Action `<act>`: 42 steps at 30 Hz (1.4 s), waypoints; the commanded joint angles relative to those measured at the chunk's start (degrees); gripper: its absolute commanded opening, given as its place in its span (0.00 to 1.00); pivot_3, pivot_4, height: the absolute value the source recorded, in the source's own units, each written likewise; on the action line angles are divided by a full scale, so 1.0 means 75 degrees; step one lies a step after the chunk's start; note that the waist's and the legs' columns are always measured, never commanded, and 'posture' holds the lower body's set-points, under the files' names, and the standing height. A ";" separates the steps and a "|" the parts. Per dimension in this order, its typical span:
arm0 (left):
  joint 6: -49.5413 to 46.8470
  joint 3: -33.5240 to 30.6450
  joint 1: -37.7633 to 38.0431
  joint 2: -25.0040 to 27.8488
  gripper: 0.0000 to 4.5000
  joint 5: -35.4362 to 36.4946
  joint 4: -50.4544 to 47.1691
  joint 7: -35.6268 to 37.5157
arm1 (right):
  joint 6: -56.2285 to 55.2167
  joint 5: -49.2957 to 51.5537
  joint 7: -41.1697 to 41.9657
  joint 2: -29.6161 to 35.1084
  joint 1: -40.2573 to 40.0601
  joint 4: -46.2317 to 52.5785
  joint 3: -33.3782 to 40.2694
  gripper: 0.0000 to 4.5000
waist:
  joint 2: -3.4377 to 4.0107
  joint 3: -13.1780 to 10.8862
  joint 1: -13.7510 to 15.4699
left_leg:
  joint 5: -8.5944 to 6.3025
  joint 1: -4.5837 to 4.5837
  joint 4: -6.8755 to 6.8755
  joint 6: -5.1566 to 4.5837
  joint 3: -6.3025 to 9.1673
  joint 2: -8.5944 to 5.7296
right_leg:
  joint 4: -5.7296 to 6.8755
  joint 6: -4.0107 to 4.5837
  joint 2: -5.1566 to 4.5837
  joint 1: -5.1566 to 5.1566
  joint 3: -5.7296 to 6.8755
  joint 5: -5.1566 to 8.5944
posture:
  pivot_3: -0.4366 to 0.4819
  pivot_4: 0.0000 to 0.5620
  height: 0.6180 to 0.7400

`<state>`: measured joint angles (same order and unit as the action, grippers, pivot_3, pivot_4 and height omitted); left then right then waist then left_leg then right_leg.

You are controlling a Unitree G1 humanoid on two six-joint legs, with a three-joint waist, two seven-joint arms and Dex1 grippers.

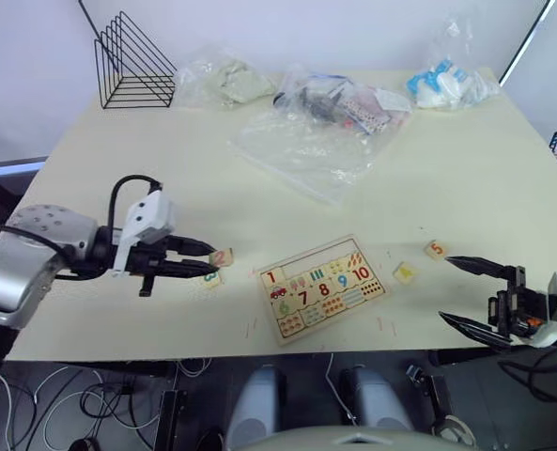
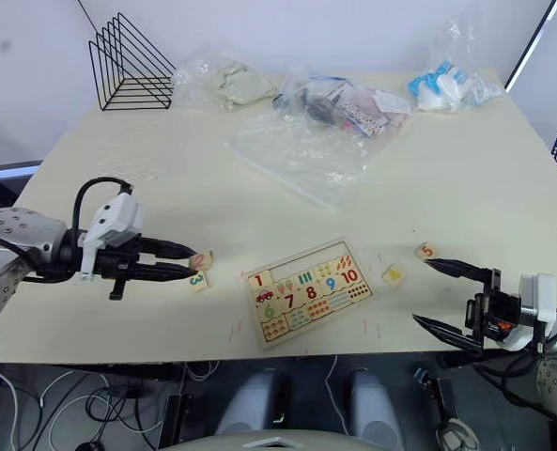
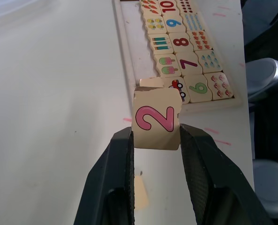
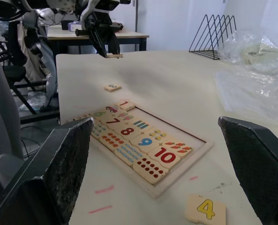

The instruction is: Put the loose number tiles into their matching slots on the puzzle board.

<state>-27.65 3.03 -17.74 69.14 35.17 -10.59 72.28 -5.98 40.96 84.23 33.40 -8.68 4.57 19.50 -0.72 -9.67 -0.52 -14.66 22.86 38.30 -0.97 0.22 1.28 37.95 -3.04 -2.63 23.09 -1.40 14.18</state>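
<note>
The left gripper [image 3: 155, 140] pinches the 2 tile [image 3: 156, 119] above the table [image 1: 447, 178] beside the 3 tile [image 2: 198, 279], left of the puzzle board [image 1: 322, 286] near the front edge, while the right gripper [image 1: 471, 293] gapes near what look like the 4 tile [image 4: 206, 209] and 5 tile [image 1: 435, 249].

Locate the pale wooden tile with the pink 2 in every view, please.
Left eye: pale wooden tile with the pink 2 at the left gripper fingertips, left of the rectangular pale wooden puzzle board.
Right eye: same spot.
Left wrist: centre, between the black fingers.
Right wrist: far off, edge-on.
Shared landmark: the board.
</note>
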 commanded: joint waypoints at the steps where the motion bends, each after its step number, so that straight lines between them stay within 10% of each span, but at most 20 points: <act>1: -0.1071 0.0113 -0.0542 -0.0216 0.20 0.0085 -0.0817 -0.0480 | 0.0013 0.0126 -0.0166 0.0021 -0.0040 0.0369 0.0115 1.00 | -0.0001 0.0000 0.0003 | 0.0000 0.0000 0.0000 0.0000 0.0000 0.0000 | 0.0000 0.0000 0.0000 0.0000 -0.0001 0.0000 | 0.48 0.27 1.00; 25: -0.6547 0.2565 -0.3047 -0.2698 0.20 -0.0791 -0.2783 -0.3662 | -0.0158 -0.0068 -0.0557 -0.0198 0.0241 0.0519 -0.0334 1.00 | -0.0013 -0.0008 -0.0008 | 0.0001 0.0001 0.0006 0.0000 0.0022 -0.0005 | 0.0002 -0.0003 0.0007 -0.0003 -0.0010 0.0001 | 0.48 0.27 1.00; 42: -0.6548 0.3325 -0.3479 -0.3044 0.20 -0.1119 -0.2384 -0.4115 | -0.0442 -0.0117 -0.0813 -0.0306 0.0006 0.0639 -0.0321 1.00 | -0.0014 -0.0008 -0.0003 | 0.0001 0.0000 0.0006 0.0001 0.0028 -0.0008 | 0.0001 -0.0002 0.0006 -0.0002 -0.0013 0.0001 | 0.48 0.27 1.00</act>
<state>-77.92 27.68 -42.57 46.41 27.70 -28.34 41.40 -8.06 39.65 78.26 31.17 -8.14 6.99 16.19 -0.83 -9.73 -0.54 -14.65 22.86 38.34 -0.96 0.42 1.22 37.97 -3.06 -2.59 23.07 -1.49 14.19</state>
